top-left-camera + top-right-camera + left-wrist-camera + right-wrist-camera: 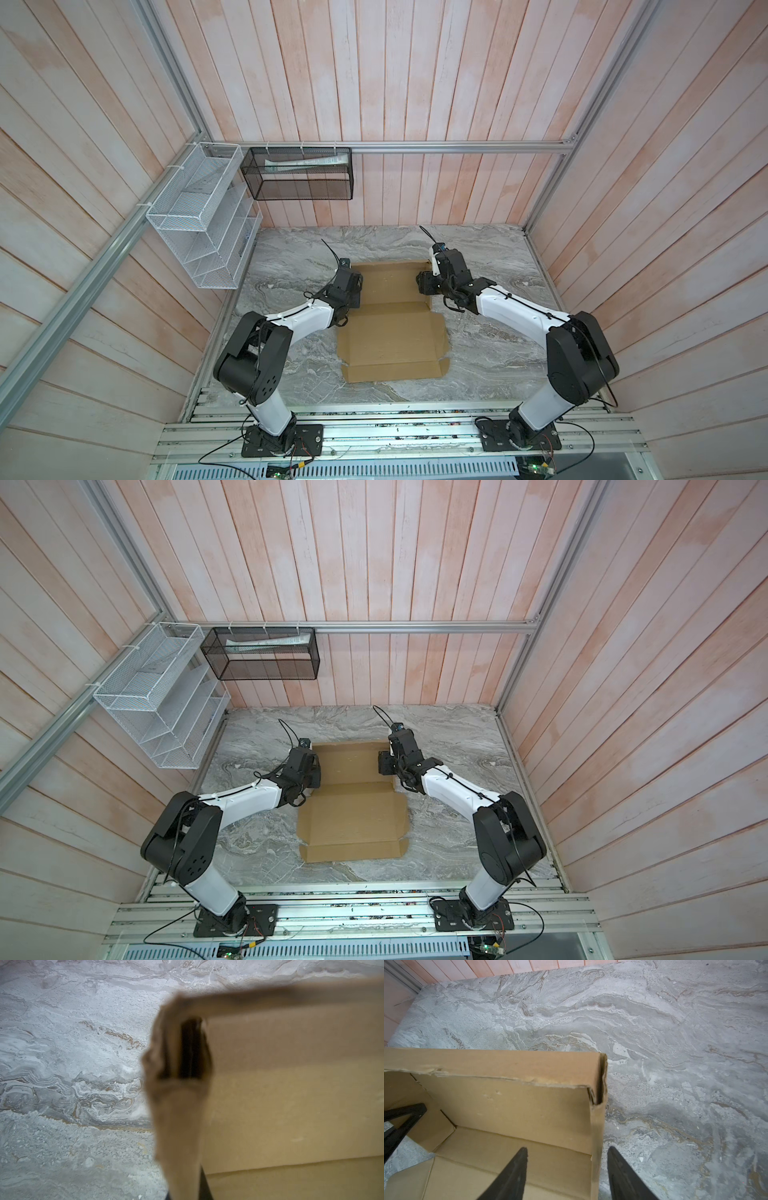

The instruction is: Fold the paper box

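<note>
a: on the grey marbled tabletop (498, 353) between your arms sits the tan corrugated cardboard paper box (395, 340).
b: your left gripper (352, 293) pinches its left wall; your right gripper (568, 1148) straddles the right wall, jaws apart.

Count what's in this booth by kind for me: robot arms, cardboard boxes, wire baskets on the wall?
Robot arms: 2 (left arm, right arm)
Cardboard boxes: 1 (paper box)
Wire baskets: 2 (white basket, black basket)
Total: 5
</note>
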Controlling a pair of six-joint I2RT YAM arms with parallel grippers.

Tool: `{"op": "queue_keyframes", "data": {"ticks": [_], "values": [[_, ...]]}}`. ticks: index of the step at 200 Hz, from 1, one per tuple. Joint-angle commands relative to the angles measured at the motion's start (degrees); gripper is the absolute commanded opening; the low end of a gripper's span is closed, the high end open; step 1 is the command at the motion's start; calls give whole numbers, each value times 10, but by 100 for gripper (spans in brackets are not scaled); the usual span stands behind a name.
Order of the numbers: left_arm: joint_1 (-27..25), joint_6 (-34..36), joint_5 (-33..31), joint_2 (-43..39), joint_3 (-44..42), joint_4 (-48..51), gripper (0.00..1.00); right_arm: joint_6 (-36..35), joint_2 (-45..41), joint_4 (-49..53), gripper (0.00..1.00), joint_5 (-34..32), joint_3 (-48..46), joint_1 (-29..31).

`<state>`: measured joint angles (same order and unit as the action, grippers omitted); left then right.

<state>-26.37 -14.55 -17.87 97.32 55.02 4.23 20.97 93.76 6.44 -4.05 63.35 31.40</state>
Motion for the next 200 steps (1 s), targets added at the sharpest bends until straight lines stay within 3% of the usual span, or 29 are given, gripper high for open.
{"op": "queue_keyframes", "data": {"ticks": [1,40,80,118,200], "values": [[5,21,23,22,20,44,0,-7,-14,22,62,-13,1,-3],[15,30,34,43,36,62,0,-15,-58,23,59,-17,-14,-3],[16,22,53,59,43,64,0,-13,-71,11,49,15,-19,-1],[16,12,68,60,40,57,0,-21,-31,6,44,53,2,7],[16,8,77,62,23,48,0,-47,75,-10,40,71,60,14]]}}
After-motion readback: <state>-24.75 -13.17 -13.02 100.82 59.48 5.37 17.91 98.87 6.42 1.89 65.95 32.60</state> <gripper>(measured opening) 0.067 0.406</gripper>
